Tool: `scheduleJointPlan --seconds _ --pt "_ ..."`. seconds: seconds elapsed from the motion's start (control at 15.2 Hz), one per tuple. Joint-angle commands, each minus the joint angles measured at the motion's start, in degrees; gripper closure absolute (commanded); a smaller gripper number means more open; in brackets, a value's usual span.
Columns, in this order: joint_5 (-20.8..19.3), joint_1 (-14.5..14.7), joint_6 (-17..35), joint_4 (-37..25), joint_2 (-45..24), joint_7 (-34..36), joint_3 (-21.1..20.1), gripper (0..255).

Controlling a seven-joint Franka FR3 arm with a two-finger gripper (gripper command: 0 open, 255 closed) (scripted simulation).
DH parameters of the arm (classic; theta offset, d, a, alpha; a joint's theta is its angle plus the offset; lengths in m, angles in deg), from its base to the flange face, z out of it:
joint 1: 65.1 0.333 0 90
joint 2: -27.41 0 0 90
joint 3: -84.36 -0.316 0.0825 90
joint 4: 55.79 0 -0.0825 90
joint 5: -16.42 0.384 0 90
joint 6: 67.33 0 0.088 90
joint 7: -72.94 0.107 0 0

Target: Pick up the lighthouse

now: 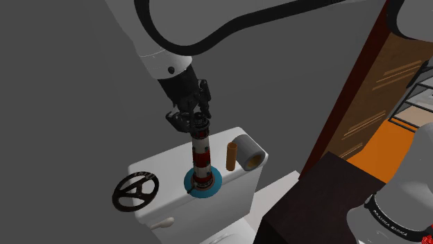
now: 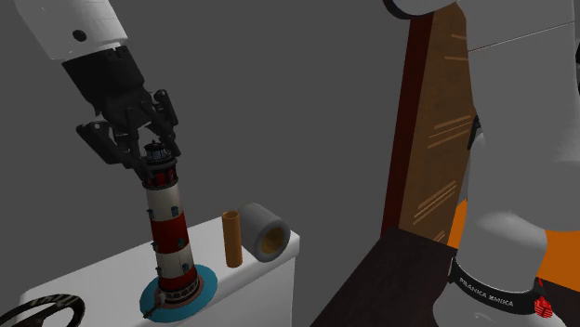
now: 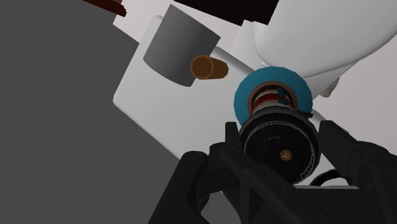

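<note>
A red-and-white striped lighthouse [image 1: 201, 163] [image 2: 170, 232] stands upright on a blue round base on the white toilet tank lid [image 1: 163, 170] [image 2: 102, 279]. My black gripper [image 1: 198, 123] [image 2: 156, 156] comes down from above and is open around the lighthouse's dark lantern top. In the wrist view the lighthouse [image 3: 270, 98] is seen end-on, and the gripper [image 3: 280, 145] has a finger on each side of the round top. The blue base still rests on the lid.
A brown upright cylinder [image 1: 231, 157] [image 2: 231, 238] and a grey roll [image 1: 250, 152] [image 2: 263, 232] sit close beside the lighthouse on the lid. A black wheel-shaped object [image 1: 135, 190] lies at the lid's other end. A wooden door [image 1: 375, 90] and my dark stand [image 1: 312, 201] are nearby.
</note>
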Motion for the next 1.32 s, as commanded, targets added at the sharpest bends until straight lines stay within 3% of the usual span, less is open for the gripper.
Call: scheduleJointPlan --seconds 0.0,1.25 --pt "0.0 0.0 0.0 0.1 0.0 0.0 0.0 255" --pt "-1.2 2.2 -12.6 -14.6 -2.2 -1.4 -0.2 255"
